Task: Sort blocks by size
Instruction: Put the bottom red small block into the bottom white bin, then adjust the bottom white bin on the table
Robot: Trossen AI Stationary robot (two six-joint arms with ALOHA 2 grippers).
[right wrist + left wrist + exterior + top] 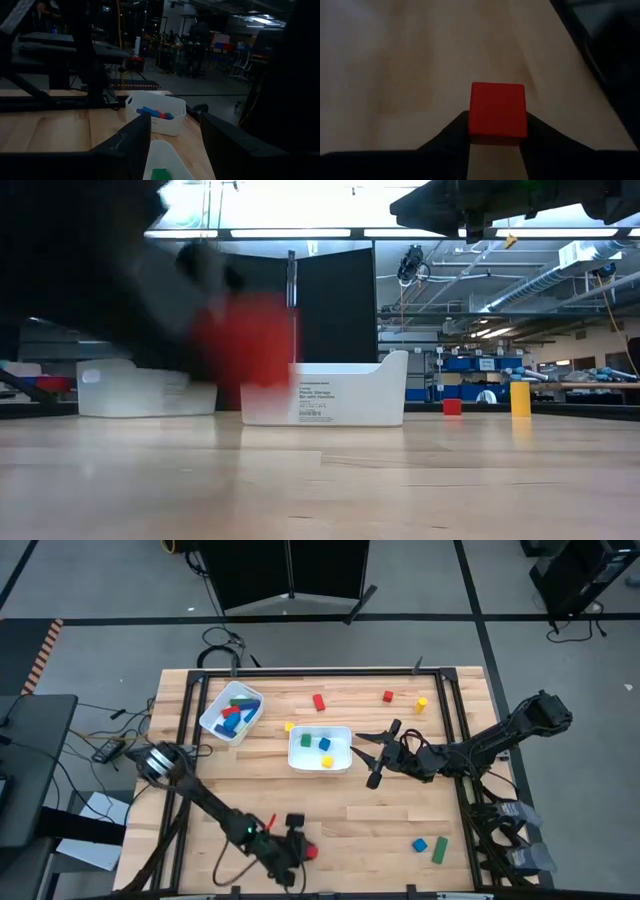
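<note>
Gripping a red cube (497, 110), left fingers (451, 137) hover near the table's (400, 825) front edge.

My overhead camera looks down at a slant; my low one sits level at six o'clock, facing twelve. Both share the white tray (320, 750), and wrist cameras ride close.

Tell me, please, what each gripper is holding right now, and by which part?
The left gripper holds a small red cube by its two opposite side faces. The right gripper, open beside the white tray, holds nothing.
</note>
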